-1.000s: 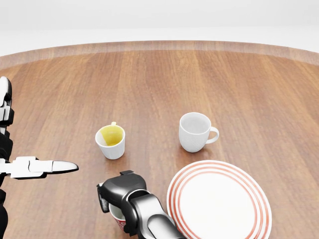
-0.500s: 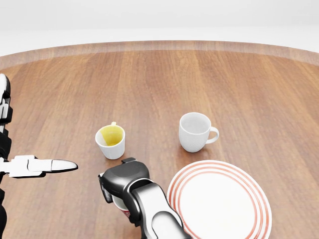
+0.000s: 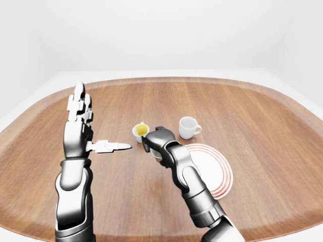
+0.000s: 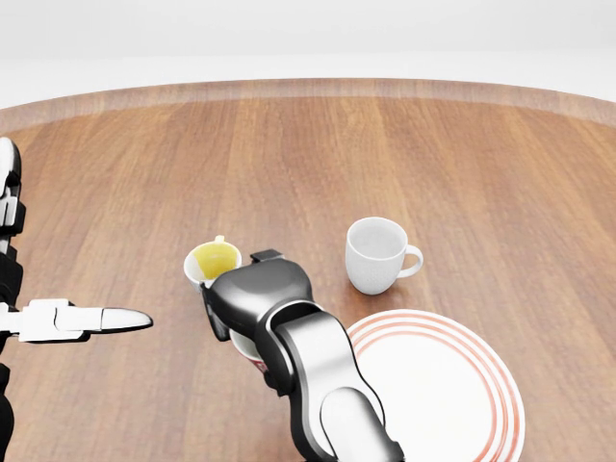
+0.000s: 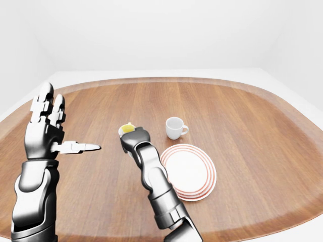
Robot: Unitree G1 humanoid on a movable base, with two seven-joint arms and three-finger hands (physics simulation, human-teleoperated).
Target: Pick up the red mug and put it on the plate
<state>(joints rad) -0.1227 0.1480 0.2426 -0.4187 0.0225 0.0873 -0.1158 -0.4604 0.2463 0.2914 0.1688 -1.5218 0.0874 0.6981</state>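
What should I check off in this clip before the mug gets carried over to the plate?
1. Right robot hand closed around the red mug: ok, though only a sliver of red shows under the hand.
2. Mug clear of the table: cannot tell, the hand hides its base.
3. Plate bare to receive it: ok.
4. Yellow-lined cup clear of the hand: not ok, the hand overlaps it in the head view.
5. White mug out of the path: ok, it stands above the plate in the head view.
6. Left robot hand out of the way: ok, raised and open at the left.
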